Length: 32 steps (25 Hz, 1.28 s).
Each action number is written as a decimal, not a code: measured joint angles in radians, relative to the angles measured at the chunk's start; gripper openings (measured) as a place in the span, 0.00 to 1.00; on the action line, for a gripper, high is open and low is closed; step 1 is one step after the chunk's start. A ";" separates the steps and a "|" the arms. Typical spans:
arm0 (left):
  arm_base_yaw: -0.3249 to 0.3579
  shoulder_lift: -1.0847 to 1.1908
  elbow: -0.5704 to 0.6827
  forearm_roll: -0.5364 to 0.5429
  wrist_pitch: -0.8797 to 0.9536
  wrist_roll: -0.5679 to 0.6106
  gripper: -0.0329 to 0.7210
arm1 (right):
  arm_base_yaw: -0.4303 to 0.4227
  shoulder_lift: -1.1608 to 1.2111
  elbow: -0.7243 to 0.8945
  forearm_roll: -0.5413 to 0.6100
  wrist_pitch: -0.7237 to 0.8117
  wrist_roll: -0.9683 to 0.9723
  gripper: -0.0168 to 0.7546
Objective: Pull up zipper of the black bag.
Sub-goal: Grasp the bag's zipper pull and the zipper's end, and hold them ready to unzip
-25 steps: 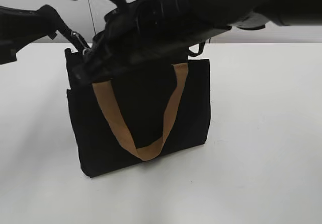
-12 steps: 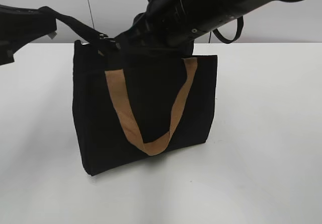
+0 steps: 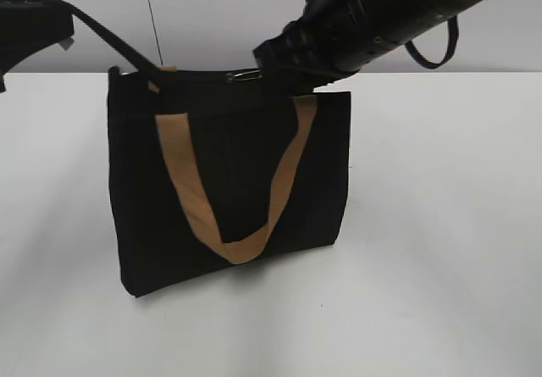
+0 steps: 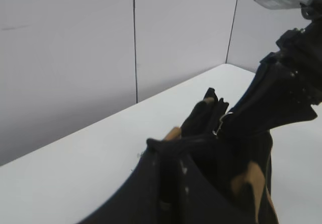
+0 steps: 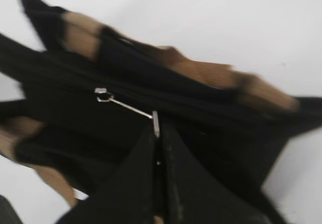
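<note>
- Black bag (image 3: 229,186) stands upright on white table (image 3: 440,224), open room front and right; right gripper (image 3: 275,55) at top edge, left arm cut off at frame edge.
- Left wrist view: left gripper's own state cannot tell; dark bag fabric blurred, close.
- Right wrist view: right gripper (image 5: 157,133) pinched onto zipper pull (image 5: 128,108); bag (image 5: 211,113) blurred.

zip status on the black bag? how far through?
Partway. Done: right gripper is pinched on the zipper pull; the slider sits about mid-top of the black bag. In hand: left arm tensions the black strap at the corner. Left: the stretch toward the bag's right end.
</note>
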 joint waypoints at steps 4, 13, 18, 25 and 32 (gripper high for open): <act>0.000 -0.011 0.000 -0.007 0.030 0.000 0.06 | -0.052 0.000 0.002 -0.029 0.006 0.014 0.02; 0.000 -0.012 -0.002 0.008 0.078 0.000 0.06 | -0.073 0.000 0.002 -0.085 0.012 0.053 0.02; 0.003 -0.012 -0.002 0.009 0.079 0.000 0.06 | -0.087 0.000 0.003 -0.108 0.012 0.084 0.02; 0.003 -0.012 -0.002 0.012 0.079 0.000 0.06 | -0.090 0.000 0.003 -0.107 0.012 0.109 0.02; 0.003 -0.012 -0.002 0.012 0.079 0.000 0.06 | -0.090 0.000 0.004 -0.017 0.012 0.078 0.07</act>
